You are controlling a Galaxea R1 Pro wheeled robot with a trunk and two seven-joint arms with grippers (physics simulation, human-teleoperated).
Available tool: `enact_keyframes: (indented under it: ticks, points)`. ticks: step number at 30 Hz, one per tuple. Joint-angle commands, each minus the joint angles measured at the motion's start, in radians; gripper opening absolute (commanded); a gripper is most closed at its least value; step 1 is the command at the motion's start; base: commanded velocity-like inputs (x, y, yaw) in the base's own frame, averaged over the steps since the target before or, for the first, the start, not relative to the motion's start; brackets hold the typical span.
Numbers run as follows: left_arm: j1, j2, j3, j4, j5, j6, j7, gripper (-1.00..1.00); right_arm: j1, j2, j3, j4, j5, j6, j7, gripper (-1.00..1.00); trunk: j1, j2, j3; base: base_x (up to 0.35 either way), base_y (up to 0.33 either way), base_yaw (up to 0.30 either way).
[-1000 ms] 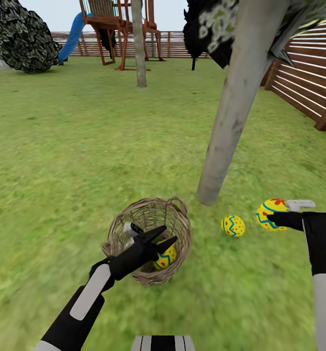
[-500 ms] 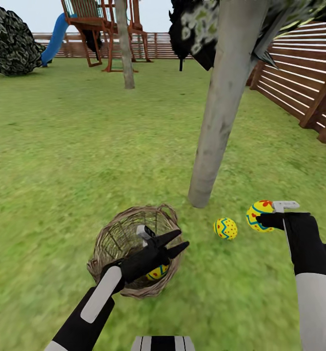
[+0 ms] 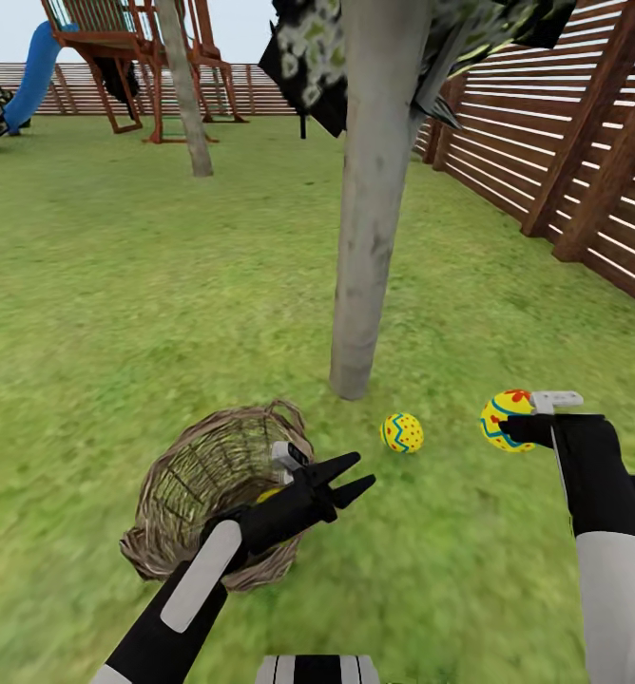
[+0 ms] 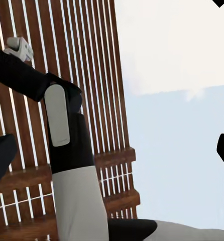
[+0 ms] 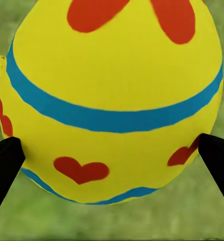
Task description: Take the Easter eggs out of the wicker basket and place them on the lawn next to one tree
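- Grass, mottled green, makes up the lawn (image 3: 99, 313), which runs back to a brown slatted fence (image 3: 584, 161) on the right side of the garden.
- The tree (image 3: 365, 247) stands just ahead, its pale-grey trunk meeting the lawn a little beyond the eggs, with dark angular foliage at the top of the head view.
- The wicker basket (image 3: 199, 484) sits tilted on the grass at lower left, near the trunk's foot, its open mouth turned toward the robot.
- A sliver of yellow, the egg in the basket (image 3: 268, 494), peeks out from behind the left arm; most of it is hidden.
- The left end effector (image 3: 351, 478) hangs just past the basket's rim on the side nearer the tree, its two black fingers spread apart with nothing between them.
- The loose egg (image 3: 402, 432) lies on the lawn close to the base of the trunk, between the basket and the right arm.
- The right end effector (image 3: 512, 429) pinches the held egg (image 3: 503, 418) above the grass, to the right of the loose egg; in the right wrist view that egg (image 5: 112, 100) looms large with black fingertips (image 5: 6, 165) pressed against both sides.
- A play tower (image 3: 127, 57) with a blue slide (image 3: 28, 71) stands far off at upper left.
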Motion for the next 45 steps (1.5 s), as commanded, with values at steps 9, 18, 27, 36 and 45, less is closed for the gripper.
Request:
enact_keyframes:
  ticks: [9, 18, 27, 36, 45]
  points:
    - [0.0, 0.0, -0.004, 0.0, 0.003, 0.005, 0.001, 1.0, 0.015, 0.061, 0.005, 0.024, 0.012, 0.003, 0.011, -1.0, 0.0, 0.0, -0.001, 0.0, 0.0, -0.29]
    - [-0.001, -0.021, -0.005, -0.006, 0.004, -0.027, 0.1, 1.0, 0.062, 0.071, 0.002, 0.134, 0.002, -0.033, 0.012, -1.0, 0.0, 0.0, -0.001, 0.0, 0.0, -0.29]
    - [-0.001, -0.021, -0.048, -0.031, 0.006, -0.025, 0.092, 1.0, 0.062, 0.068, -0.011, 0.153, -0.004, -0.099, 0.011, -1.0, 0.0, 0.0, -0.001, 0.0, 0.0, -0.288]
    - [-0.001, -0.019, -0.068, -0.033, 0.006, -0.025, 0.095, 1.0, 0.062, 0.066, -0.025, 0.154, -0.004, -0.119, 0.011, -1.0, 0.0, 0.0, -0.001, 0.0, 0.0, -0.285]
    - [-0.001, -0.018, -0.068, -0.032, 0.006, -0.025, 0.097, 1.0, 0.062, 0.066, -0.032, 0.154, -0.004, -0.137, 0.011, -1.0, 0.0, 0.0, 0.003, 0.0, 0.0, -0.285]
